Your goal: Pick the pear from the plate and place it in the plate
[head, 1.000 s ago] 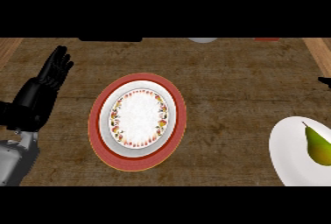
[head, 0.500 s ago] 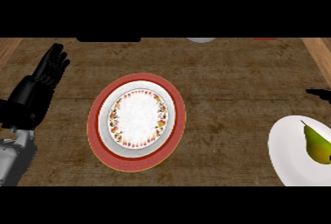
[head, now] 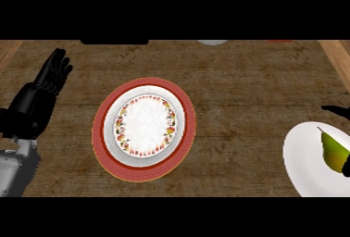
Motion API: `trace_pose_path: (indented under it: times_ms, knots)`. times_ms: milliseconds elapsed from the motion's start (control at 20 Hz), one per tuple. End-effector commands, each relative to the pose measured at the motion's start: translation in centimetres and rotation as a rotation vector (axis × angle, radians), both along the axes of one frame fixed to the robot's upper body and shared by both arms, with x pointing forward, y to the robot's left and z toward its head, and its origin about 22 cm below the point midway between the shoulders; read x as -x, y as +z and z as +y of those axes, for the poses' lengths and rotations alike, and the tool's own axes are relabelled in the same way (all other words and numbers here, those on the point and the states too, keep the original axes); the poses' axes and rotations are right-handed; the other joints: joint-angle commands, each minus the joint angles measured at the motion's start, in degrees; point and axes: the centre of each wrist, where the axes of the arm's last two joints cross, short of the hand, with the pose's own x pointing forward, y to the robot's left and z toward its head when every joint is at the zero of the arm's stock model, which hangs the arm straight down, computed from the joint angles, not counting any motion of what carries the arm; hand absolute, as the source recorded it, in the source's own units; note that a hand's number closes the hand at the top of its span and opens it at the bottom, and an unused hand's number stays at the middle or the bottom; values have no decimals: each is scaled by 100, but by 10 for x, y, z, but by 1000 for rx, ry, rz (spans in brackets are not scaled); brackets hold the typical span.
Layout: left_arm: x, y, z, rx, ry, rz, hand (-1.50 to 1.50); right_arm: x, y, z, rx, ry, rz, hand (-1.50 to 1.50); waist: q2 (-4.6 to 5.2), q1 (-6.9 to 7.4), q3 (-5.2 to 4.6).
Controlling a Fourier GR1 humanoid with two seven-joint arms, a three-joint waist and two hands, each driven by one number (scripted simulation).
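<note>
A green-yellow pear (head: 333,150) lies on a plain white plate (head: 306,162) at the right edge of the head view. Only a little of my right hand (head: 334,110) shows there. One black fingertip pokes in just above the plate's rim, and another dark part sits at the pear's lower right side. The hand is open and not closed round the pear. In the middle of the counter stands a white plate with a fruit-patterned rim (head: 145,126), on a red charger (head: 101,139). My left hand (head: 37,99) rests open at the far left, fingers up.
The wooden counter has a raised edge at the far right (head: 338,55). Dark and pale objects (head: 212,42) are cut off along the back edge.
My right hand's fingertip has come further in from the right edge and moved down towards the pear's plate. My left hand has barely shifted.
</note>
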Motion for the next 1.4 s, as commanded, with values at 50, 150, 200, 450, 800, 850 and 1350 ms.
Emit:
trace_pose_path:
  times_ms: [50,150,200,450,800,850,1350]
  knots:
    - [4,-3,-1,12,-10,-12,0,-2,-18,-26,4,-10,33,-150,4,8,1]
    - [-3,-3,-7,11,1,19,0,-2,-23,-16,-10,-7,33,-150,-1,-15,0]
    - [19,0,16,-13,-7,3,0,7,-26,-22,1,-9,61,-150,-8,4,-1]
    - [0,21,0,-6,-1,7,0,0,-50,-13,-32,9,96,-150,-3,-8,1]
    - [16,3,7,1,-17,10,0,4,-72,-17,40,-11,138,-150,-7,-7,-1]
    - [2,-1,2,-9,-11,1,0,1,-85,14,65,7,108,-150,-4,-24,-2]
    - [2,-7,2,-2,-29,3,0,-12,-61,-20,118,65,-310,150,4,33,3]
